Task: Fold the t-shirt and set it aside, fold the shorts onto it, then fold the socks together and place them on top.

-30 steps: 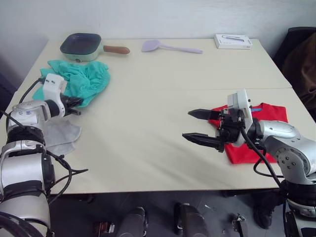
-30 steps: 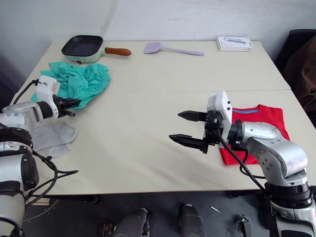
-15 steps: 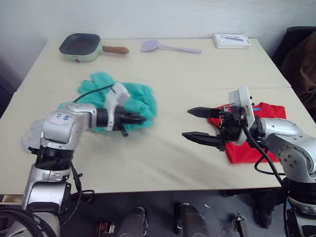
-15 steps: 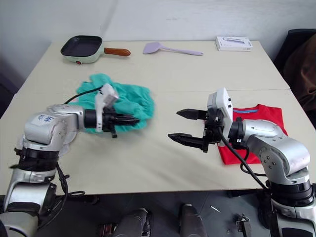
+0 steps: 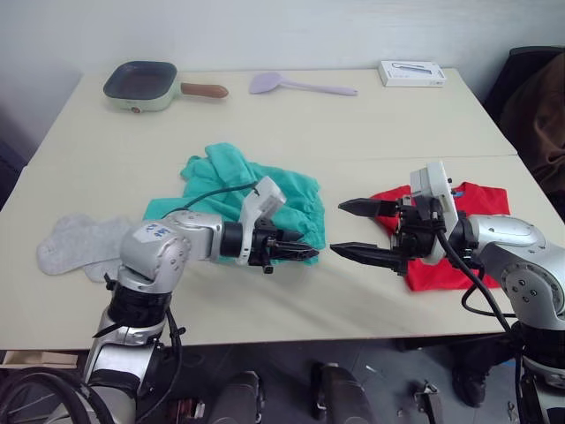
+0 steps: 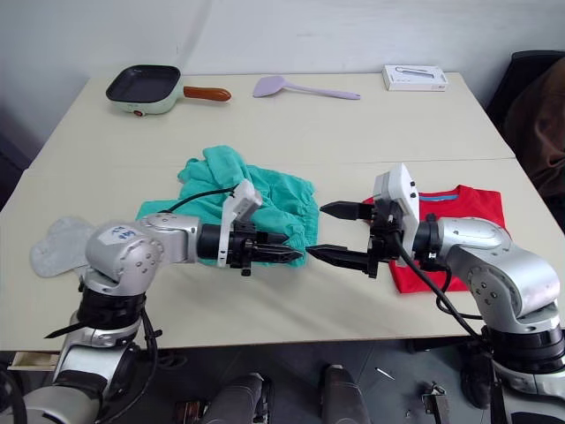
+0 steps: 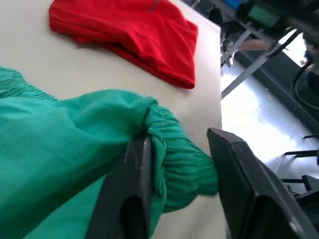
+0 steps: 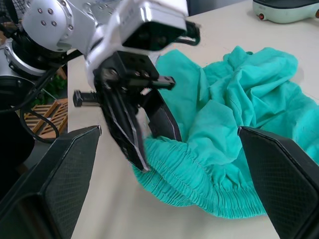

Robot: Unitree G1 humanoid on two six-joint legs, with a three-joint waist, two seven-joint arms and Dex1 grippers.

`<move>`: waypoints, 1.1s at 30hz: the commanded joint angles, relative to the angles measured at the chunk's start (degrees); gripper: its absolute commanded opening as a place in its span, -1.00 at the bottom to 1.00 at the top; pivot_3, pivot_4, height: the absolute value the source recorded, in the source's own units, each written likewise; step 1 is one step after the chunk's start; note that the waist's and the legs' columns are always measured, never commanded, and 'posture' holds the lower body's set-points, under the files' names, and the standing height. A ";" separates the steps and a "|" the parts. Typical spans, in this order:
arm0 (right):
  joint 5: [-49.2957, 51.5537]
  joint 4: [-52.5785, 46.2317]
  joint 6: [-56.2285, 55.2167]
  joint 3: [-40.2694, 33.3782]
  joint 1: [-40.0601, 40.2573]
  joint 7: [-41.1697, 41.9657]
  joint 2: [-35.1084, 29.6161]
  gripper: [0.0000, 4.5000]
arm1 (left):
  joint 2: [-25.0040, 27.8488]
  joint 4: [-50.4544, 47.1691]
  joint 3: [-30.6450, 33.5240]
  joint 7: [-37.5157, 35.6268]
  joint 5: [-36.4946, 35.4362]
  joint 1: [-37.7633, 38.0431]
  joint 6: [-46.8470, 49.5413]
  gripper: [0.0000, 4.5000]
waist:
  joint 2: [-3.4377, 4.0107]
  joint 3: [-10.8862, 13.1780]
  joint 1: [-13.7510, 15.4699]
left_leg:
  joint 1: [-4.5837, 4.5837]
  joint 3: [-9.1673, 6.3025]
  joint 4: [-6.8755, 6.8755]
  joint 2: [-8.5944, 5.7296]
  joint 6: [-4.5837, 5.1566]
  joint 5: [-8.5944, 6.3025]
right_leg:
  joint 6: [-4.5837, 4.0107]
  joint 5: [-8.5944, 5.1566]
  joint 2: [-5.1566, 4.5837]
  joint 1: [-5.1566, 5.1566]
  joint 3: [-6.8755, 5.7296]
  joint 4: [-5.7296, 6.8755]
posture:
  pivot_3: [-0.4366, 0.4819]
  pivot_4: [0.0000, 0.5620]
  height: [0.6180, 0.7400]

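The teal shorts (image 5: 252,185) lie crumpled across the table's middle. My left gripper (image 5: 305,253) is opening around their gathered waistband (image 7: 174,149), held low over the table. Just to its right, my right gripper (image 5: 337,229) hangs open, its fingers pointing at the left gripper with nothing between them. The red t-shirt (image 5: 481,201) lies folded at the right edge, partly behind my right arm. At the left edge, the grey socks (image 5: 75,243) lie flat, side by side.
Along the far edge sit a green pan (image 5: 141,84), a lilac spatula (image 5: 300,85) and a white box (image 5: 412,72). A dark chair (image 5: 538,97) stands past the table's right side.
My left arm has dragged the shorts from the far left to the table's middle, up to the right gripper. The socks are uncovered. The right gripper has barely moved.
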 commanded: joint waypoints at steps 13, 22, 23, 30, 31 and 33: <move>-14.78 -1.99 -10.83 13.32 3.94 5.88 -1.34 1.00 | 34.40 3.57 10.52 -14.53 17.94 22.78 -44.96 0.99 | 0.17 0.06 -0.35 | 0.22 0.13 -0.26 0.13 -0.20 -0.07 | -0.25 -0.14 0.15 -0.05 0.07 -0.24 | -0.05 -0.47 1.00; -22.98 1.78 -13.82 22.10 1.21 5.08 3.08 1.00 | 30.95 21.44 6.31 -15.53 25.51 17.88 -63.61 0.99 | 0.15 0.06 1.19 | 0.12 0.00 -0.10 0.12 -0.07 -0.13 | -0.22 -0.12 0.01 0.00 -0.01 -0.24 | -0.05 -0.47 1.00; -23.61 2.25 -13.79 22.67 0.77 4.88 3.84 1.00 | 30.57 23.66 5.59 -15.36 26.75 17.02 -65.44 0.99 | 0.15 0.06 1.17 | 0.12 0.00 -0.09 0.12 -0.07 -0.13 | -0.22 -0.11 0.03 -0.01 -0.02 -0.20 | -0.05 -0.47 1.00; -33.26 8.92 -19.54 25.72 -1.43 -0.24 8.49 0.59 | 26.15 40.20 -0.23 -14.99 33.50 9.18 -74.56 0.92 | 0.14 0.05 0.72 | 0.08 0.07 -0.05 0.10 -0.08 -0.13 | -0.20 -0.10 0.16 -0.06 -0.17 0.04 | -0.05 -0.47 1.00; -33.30 9.41 -19.94 25.22 -1.42 -0.11 8.73 0.46 | 25.46 42.19 -0.51 -15.02 33.85 8.34 -75.27 0.83 | 0.13 0.05 0.67 | 0.08 0.08 -0.05 0.09 -0.07 -0.13 | -0.19 -0.10 0.16 -0.06 -0.20 0.05 | -0.05 -0.47 1.00; -33.11 9.95 -20.72 24.02 -1.44 0.45 8.84 0.13 | 24.40 45.04 -0.91 -15.64 33.99 7.22 -76.15 0.61 | 0.13 0.05 0.65 | 0.08 0.08 -0.04 0.09 -0.07 -0.12 | -0.18 -0.09 0.17 -0.06 -0.27 0.06 | -0.05 -0.47 1.00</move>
